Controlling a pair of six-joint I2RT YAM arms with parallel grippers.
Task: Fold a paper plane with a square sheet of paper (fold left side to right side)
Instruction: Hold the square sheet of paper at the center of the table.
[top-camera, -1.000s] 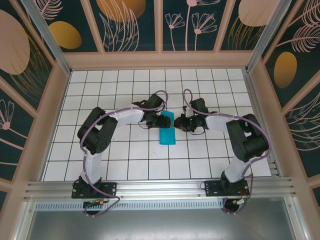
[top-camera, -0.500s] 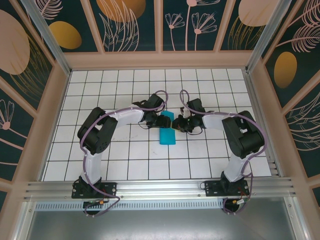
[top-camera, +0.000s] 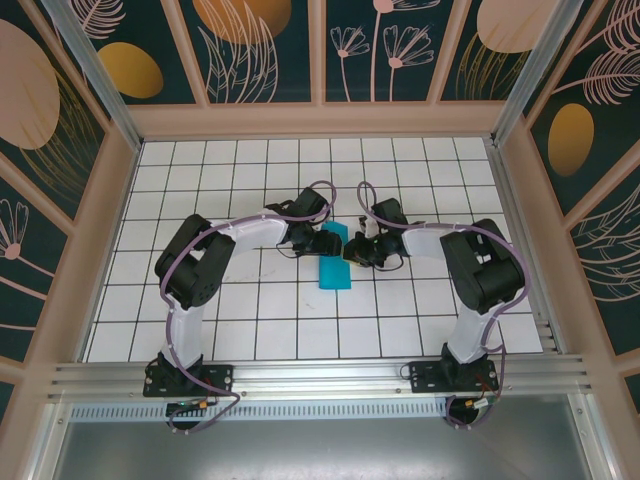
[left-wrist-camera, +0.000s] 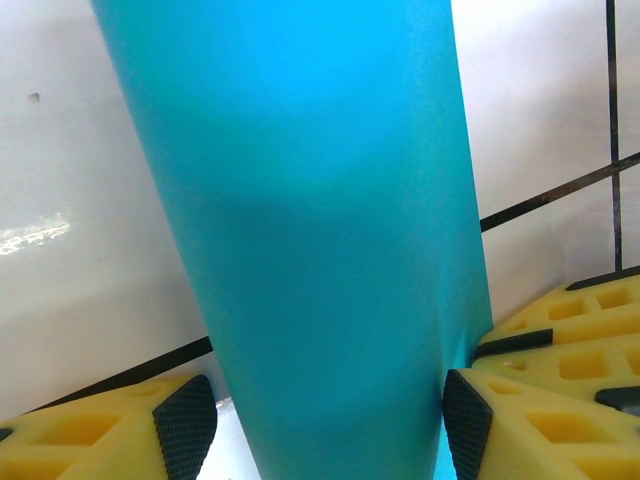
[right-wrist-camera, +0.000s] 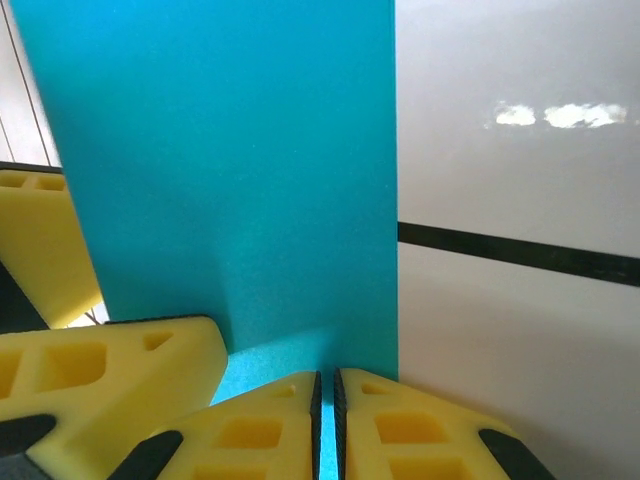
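The square sheet of paper (top-camera: 333, 260) lies on the tiled table as a narrow teal strip, folded lengthwise. My left gripper (top-camera: 322, 243) is at its far left edge. In the left wrist view that gripper (left-wrist-camera: 325, 422) is open, its black pads (left-wrist-camera: 186, 425) standing either side of the paper (left-wrist-camera: 310, 220). My right gripper (top-camera: 353, 250) meets the strip from the right. In the right wrist view it (right-wrist-camera: 327, 378) is shut, with a hairline gap, its tips down on the paper (right-wrist-camera: 230, 170) close to the straight right edge.
White table (top-camera: 250, 300) with black grid lines, walled by a wooden frame (top-camera: 320, 120). The two grippers are nearly touching over the strip; the left gripper's yellow fingers (right-wrist-camera: 95, 365) show in the right wrist view.
My right gripper has come down a little, onto the paper's right edge. The left arm and the paper have stayed put.
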